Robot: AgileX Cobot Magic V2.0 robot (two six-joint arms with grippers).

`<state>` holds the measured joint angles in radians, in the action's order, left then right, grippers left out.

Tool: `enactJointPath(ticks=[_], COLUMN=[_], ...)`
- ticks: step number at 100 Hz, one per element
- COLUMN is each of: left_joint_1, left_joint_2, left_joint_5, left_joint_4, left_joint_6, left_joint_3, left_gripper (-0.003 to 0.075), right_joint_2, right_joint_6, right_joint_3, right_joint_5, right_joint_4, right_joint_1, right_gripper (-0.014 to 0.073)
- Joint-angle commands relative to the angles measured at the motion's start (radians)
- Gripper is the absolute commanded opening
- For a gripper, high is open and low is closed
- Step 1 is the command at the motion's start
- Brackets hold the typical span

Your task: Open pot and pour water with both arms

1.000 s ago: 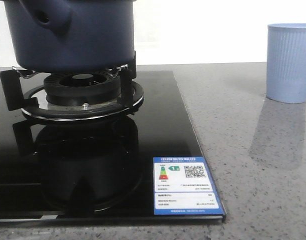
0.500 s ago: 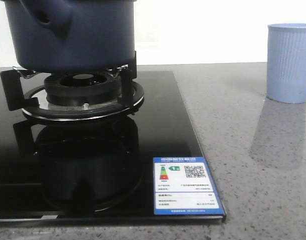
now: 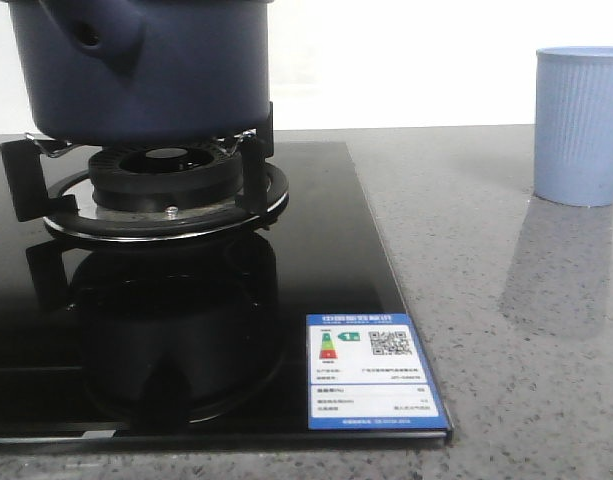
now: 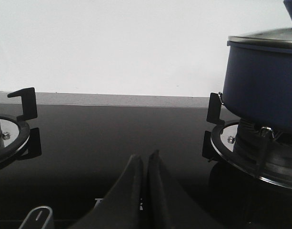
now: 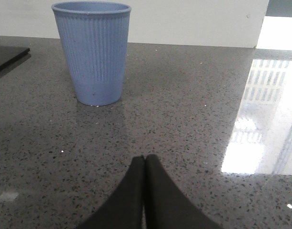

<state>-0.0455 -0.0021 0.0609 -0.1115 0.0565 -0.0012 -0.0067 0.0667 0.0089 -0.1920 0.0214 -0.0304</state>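
The dark navy-blue pot [image 3: 156,70] sits on the burner's pan supports [image 3: 166,190] of the black glass hob, its side lug with a small hole facing the front view. In the left wrist view the pot [image 4: 262,81] carries a metal-rimmed lid [image 4: 265,39]. My left gripper [image 4: 146,160] is shut and empty, low over the hob, apart from the pot. My right gripper [image 5: 145,160] is shut and empty over the grey counter, short of the light blue ribbed cup [image 5: 92,50]. Neither gripper shows in the front view.
The light blue cup [image 3: 581,125] stands on the speckled grey counter [image 3: 506,300] beside the hob. A second burner [image 4: 7,138] lies on the hob's other side. An energy label [image 3: 371,370] is stuck on the hob's front corner. A white wall runs behind.
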Motion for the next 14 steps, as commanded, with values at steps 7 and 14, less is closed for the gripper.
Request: enactJointPath(ticks=[7, 14], left_joint_1=[0.001, 0.001], left_joint_2=[-0.026, -0.026], left_joint_5=[-0.073, -0.073], left_joint_4=[-0.008, -0.008], left_joint_6=[-0.009, -0.009], left_joint_3=[0.013, 0.013], left_gripper=[-0.0016, -0.0016], right_joint_2=[-0.025, -0.025], right_joint_6=[0.013, 0.013], right_joint_3=[0.017, 0.017], right_joint_5=[0.068, 0.068], right_joint_4=[-0.001, -0.001], right_joint_1=[-0.006, -0.006], right_gripper=[-0.0061, -0.0061])
